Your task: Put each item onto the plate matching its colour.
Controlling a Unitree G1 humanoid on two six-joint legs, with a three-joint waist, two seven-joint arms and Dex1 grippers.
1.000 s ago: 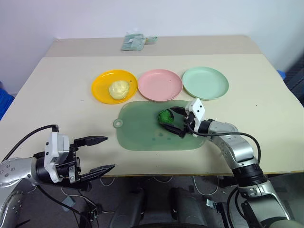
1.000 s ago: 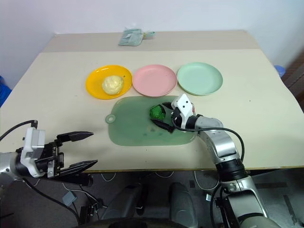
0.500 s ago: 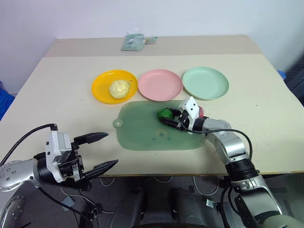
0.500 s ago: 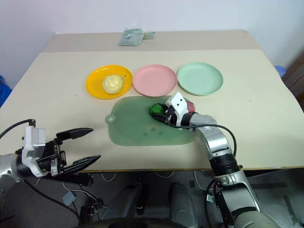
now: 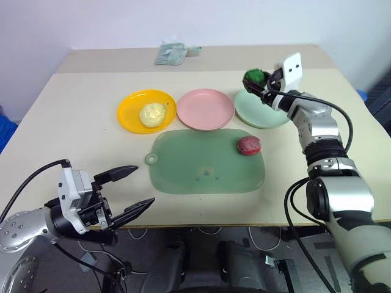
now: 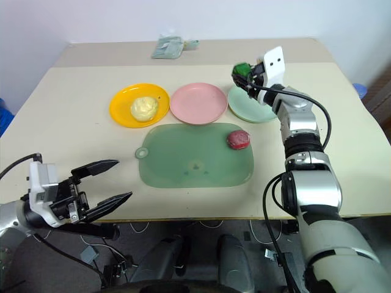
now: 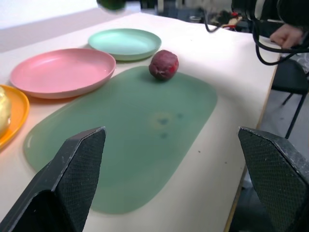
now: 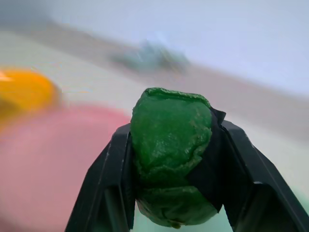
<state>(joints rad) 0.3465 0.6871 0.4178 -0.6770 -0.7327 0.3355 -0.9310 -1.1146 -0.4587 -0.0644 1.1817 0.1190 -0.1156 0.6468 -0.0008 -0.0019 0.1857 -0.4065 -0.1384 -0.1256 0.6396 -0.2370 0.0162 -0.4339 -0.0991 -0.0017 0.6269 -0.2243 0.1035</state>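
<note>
Leftmost, the left gripper [image 5: 128,190] hangs wide apart off the table's [image 5: 73,116] near edge. Next, the pale yellow ball sits on the yellow plate [image 5: 129,112]; the pink plate [image 5: 205,108] is bare. The red ball [image 5: 248,144] lies on the mat [image 5: 195,165]. The right gripper [image 5: 259,84] clamps the green ball [image 5: 253,77], seemingly above the green plate [image 5: 263,115].

This looks like a plain robot-testing lab or office room: a bare beige tabletop [image 5: 79,122] pushed against a blank white wall [image 5: 183,21], toy foods set out on coloured plastic plates [image 5: 204,108], loose cables [image 5: 269,241] under the tabletop, and a person's hand [image 7: 288,35] beside it.
</note>
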